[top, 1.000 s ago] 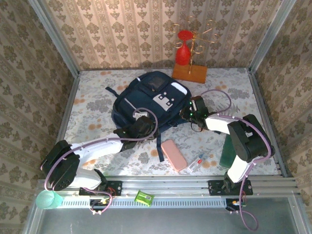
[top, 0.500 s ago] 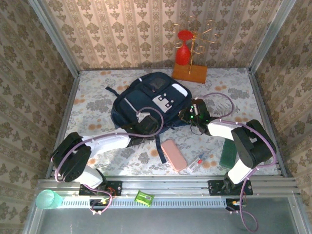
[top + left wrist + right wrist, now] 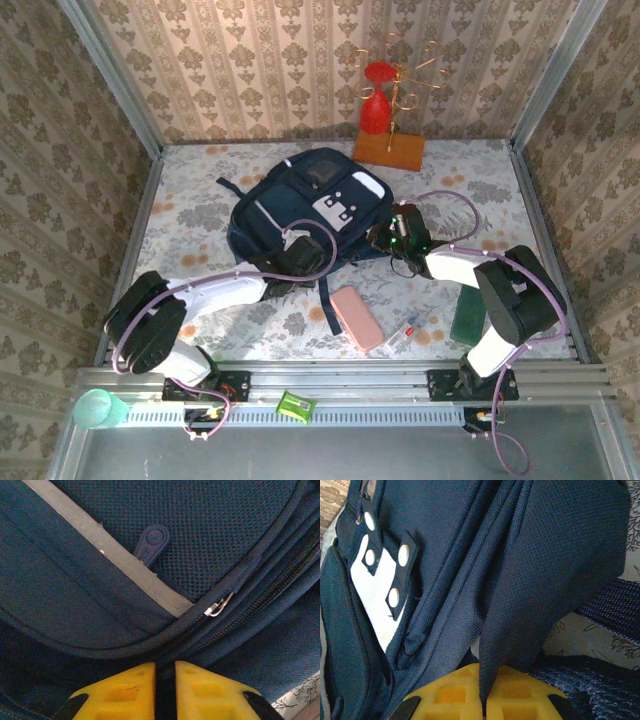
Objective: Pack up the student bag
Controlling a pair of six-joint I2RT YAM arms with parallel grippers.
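Two right fingers (image 3: 450, 695) pinch a fold of the student bag (image 3: 300, 205), which lies at the middle of the table (image 3: 190, 215). The left fingers (image 3: 125, 690) stand nearly together against its zipped seam. Whether cloth is caught in the dark slit between them is hard to make out.

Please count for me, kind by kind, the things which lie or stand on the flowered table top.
student bag: 1
pink case: 1
pen-like thing: 1
dark book: 1
wooden stand: 1
Total: 5
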